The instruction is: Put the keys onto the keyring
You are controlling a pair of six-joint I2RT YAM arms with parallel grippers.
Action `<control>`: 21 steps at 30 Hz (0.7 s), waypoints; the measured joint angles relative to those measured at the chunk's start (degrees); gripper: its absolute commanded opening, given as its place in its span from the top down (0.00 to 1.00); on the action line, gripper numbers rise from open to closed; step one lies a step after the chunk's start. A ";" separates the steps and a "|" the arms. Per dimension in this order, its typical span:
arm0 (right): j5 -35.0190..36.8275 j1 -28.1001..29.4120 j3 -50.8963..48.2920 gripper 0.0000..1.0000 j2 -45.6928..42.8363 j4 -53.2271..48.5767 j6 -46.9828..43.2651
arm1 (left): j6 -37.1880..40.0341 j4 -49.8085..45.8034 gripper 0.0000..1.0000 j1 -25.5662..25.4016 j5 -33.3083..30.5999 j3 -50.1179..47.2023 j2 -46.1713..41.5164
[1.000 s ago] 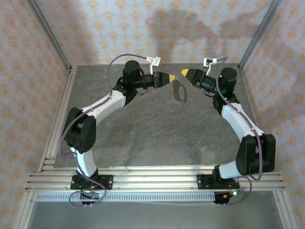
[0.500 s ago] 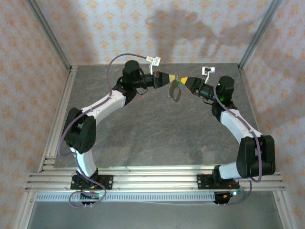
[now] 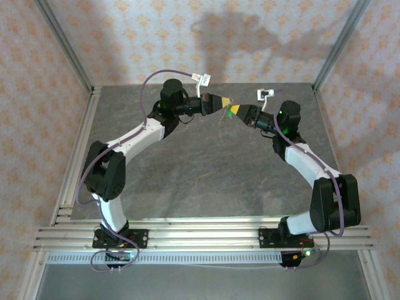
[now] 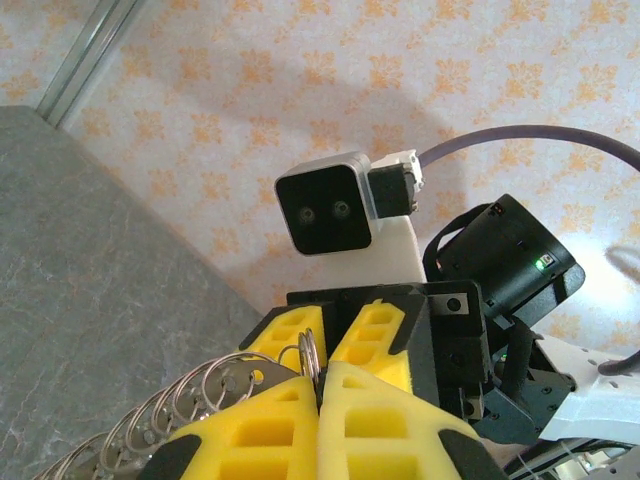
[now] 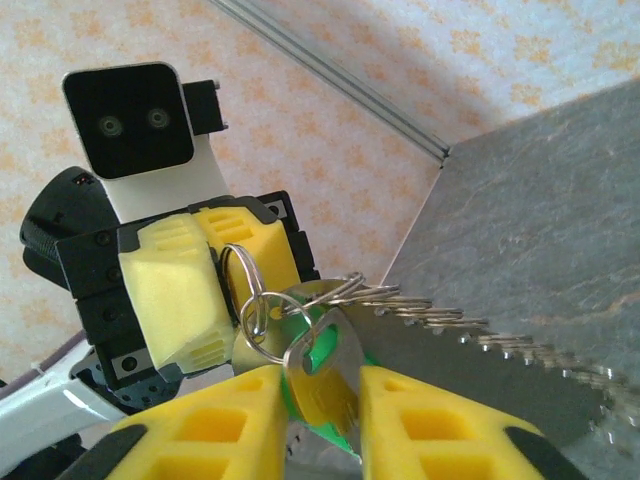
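Note:
Both grippers meet tip to tip above the back of the table. My left gripper [image 3: 223, 104] [image 4: 318, 378] is shut on the keyring [image 4: 310, 352], a thin steel split ring standing upright between its yellow pads. In the right wrist view the keyring [image 5: 238, 272] sticks out of the left gripper's fingers [image 5: 175, 290]. A second small ring links it to one of the keys [image 5: 335, 380], silver with a green head. My right gripper [image 3: 234, 111] [image 5: 318, 388] is closing on that key. A chain of small rings [image 5: 480, 318] [image 4: 150, 430] trails off sideways.
The grey stone-patterned table top [image 3: 206, 175] lies below both arms. Aluminium rails [image 3: 75, 162] run along its left and near edges. Patterned walls [image 3: 250, 37] stand close behind the grippers. The right wrist camera [image 4: 325, 205] sits just beyond the left fingers.
The right gripper has moved left until it meets the left gripper, and its jaws have narrowed round the key. The left arm has stayed still, still pinching the ring.

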 measured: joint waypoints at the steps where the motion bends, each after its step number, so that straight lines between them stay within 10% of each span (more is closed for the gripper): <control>1: -0.02 0.00 -0.02 0.86 0.02 0.02 -0.07 | 0.00 0.00 1.00 0.00 0.00 0.00 0.00; 6: -0.22 0.00 -0.02 1.00 0.00 -0.07 -0.85 | 0.02 -0.02 1.00 0.00 0.00 0.00 0.00; 21: -0.17 2.49 0.00 1.00 0.00 -0.66 -1.81 | 0.00 -0.02 1.00 0.00 -0.02 0.00 -0.24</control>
